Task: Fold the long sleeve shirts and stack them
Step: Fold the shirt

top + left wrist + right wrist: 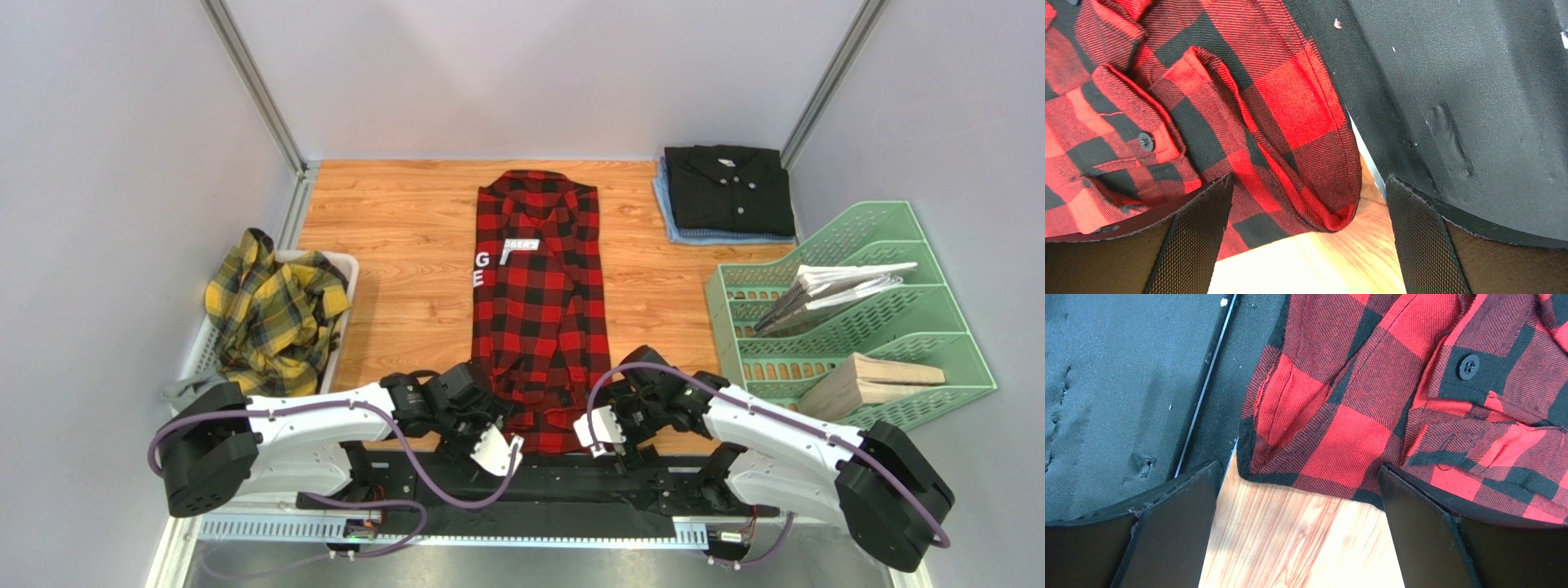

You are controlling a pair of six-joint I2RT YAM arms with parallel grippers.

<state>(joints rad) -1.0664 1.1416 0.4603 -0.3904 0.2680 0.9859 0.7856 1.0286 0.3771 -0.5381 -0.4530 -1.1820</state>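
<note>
The red-and-black check shirt (540, 294) lies flat down the middle of the table, sleeves folded in, collar far, white letters on its left side. My left gripper (491, 444) is open at the shirt's near left hem corner (1333, 214), which lies between its fingers (1192, 239). My right gripper (601, 431) is open at the near right hem corner (1260, 468), with cloth reaching its right finger (1419, 533). The yellow-and-dark plaid shirt (276, 312) lies crumpled in a white bin. The plain black shirt (730, 186) sits folded at the far right.
The white bin (350, 267) stands at the left. A green rack (883, 306) with papers and a wooden block (865, 382) stands at the right. The black shirt rests on a blue cloth (669, 214). A black mat (1475, 92) lies along the near edge.
</note>
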